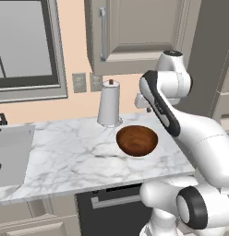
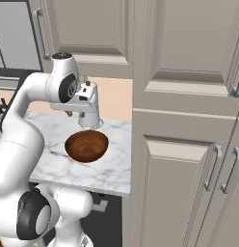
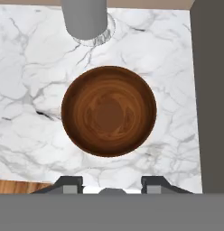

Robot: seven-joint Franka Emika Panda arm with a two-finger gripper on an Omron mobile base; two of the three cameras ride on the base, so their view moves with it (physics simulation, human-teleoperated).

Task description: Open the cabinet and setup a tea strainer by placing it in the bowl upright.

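The cabinet [image 1: 135, 32] hangs on the wall above the counter with its door shut; its silver bar handle [image 1: 103, 34] is on the left side. The same cabinet [image 2: 87, 29] shows in the right base view. The bowl [image 1: 137, 139] stands empty on the marble counter near its right end. In the hand view I look straight down into the bowl [image 3: 109, 110]. My gripper [image 3: 111, 182] hovers above the bowl [image 2: 86, 145], open, with nothing between its fingers. The tea strainer is out of view.
A white paper towel roll [image 1: 109, 103] stands just behind the bowl. A sink [image 1: 12, 152] lies at the counter's left. A tall pantry unit [image 2: 189, 144] walls off the counter's right end. A dishwasher front [image 1: 111, 203] sits below the counter.
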